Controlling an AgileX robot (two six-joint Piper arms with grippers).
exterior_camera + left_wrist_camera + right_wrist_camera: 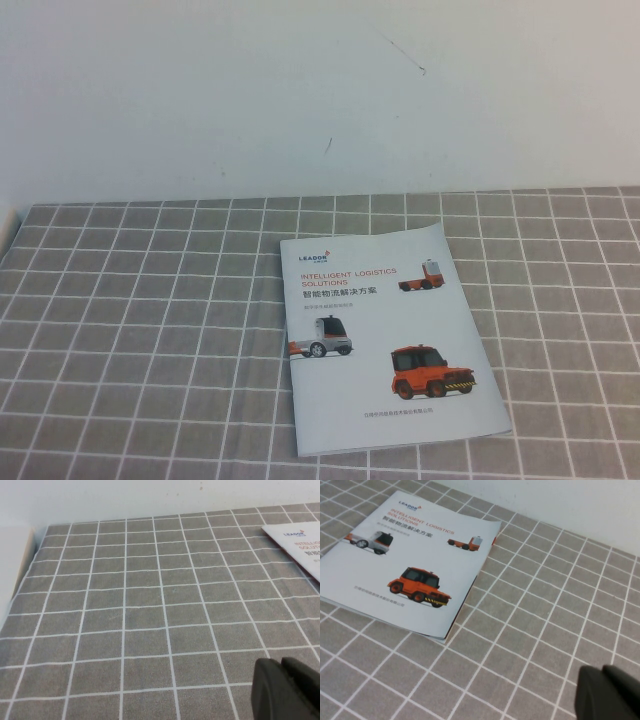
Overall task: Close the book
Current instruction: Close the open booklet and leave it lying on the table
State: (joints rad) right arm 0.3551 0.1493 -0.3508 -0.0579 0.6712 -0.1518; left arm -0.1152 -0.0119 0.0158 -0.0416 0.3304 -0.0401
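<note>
Book [385,335] lay flat, front cover up, on the checked cloth [140,300], towards the robot's right, and already shut (no page stood lifted). Left gripper [281,665] hung over bare cloth well apart from it, and right gripper [603,670] was off its free-edge side. Both were closed up, gripping nothing. The best course was probably to keep clear and not nudge the cover.

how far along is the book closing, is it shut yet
Done: the book lies flat on the checked cloth with its front cover up and no page raised, so it looks closed.
In hand: nothing. The left gripper hangs over bare cloth well away from the book, and the right gripper hangs over cloth beside it. Neither touches it.
Left: nothing that shows.
</note>
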